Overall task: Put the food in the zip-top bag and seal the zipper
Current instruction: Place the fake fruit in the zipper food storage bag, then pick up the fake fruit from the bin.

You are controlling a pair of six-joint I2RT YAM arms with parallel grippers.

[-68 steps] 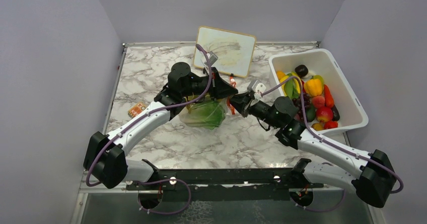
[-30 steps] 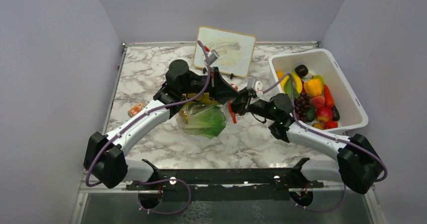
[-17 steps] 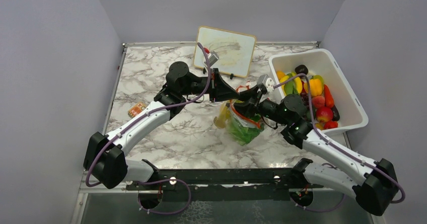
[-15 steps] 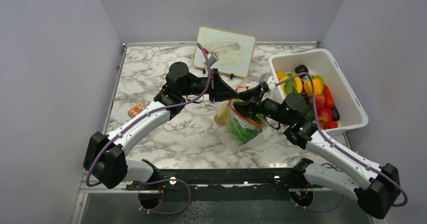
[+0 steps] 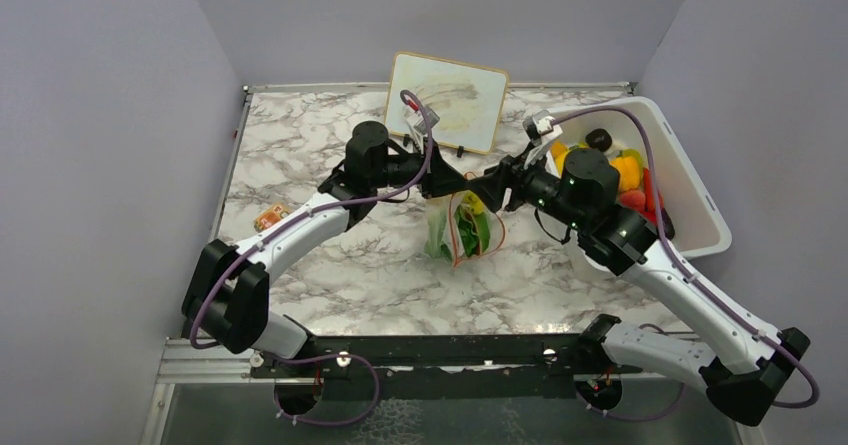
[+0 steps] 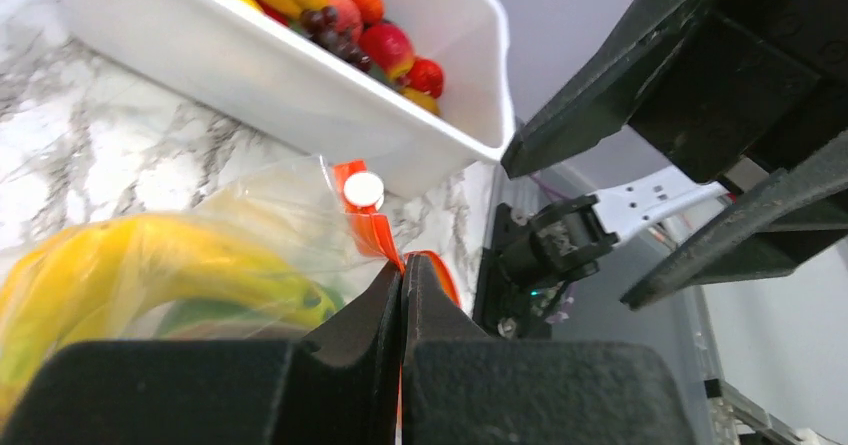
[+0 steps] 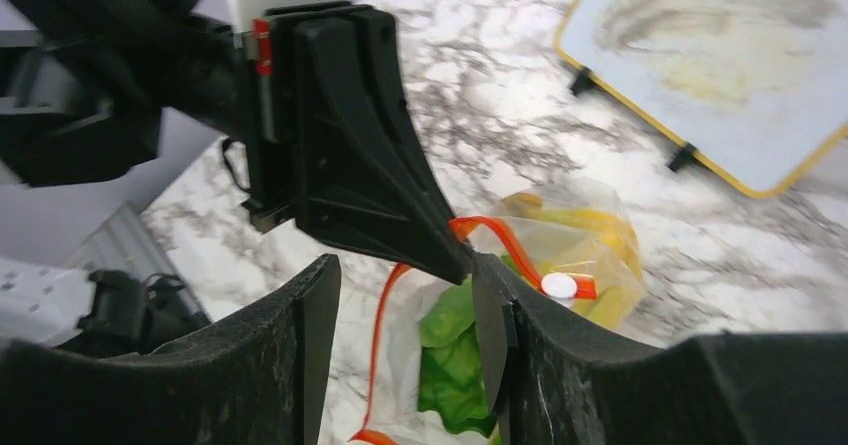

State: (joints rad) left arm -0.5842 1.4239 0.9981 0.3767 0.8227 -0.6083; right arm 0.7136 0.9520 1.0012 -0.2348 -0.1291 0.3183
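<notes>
The clear zip-top bag [image 5: 462, 230] hangs above the table mid-scene, with green lettuce [image 7: 452, 357] and a yellow banana [image 6: 150, 263] inside. My left gripper [image 5: 457, 183] is shut on the red-orange zipper strip [image 6: 378, 230] at the bag's mouth, next to its white slider [image 6: 363, 189]. My right gripper [image 5: 492, 187] is open and faces the left one. Its fingers [image 7: 312, 337] straddle the left gripper's tip without gripping the strip [image 7: 384, 330]. The mouth gapes open in a loop below.
A white tub [image 5: 690, 197] at the right holds more toy food, with an orange pepper [image 5: 624, 172] and grapes [image 6: 330, 27] among it. A small whiteboard [image 5: 447, 100] stands at the back. A flat orange card [image 5: 271, 218] lies at the left.
The bag has swung right, now hanging upright. My right gripper has let go of the strip and opened. It rose and shifted slightly right, while the left one dipped a little.
</notes>
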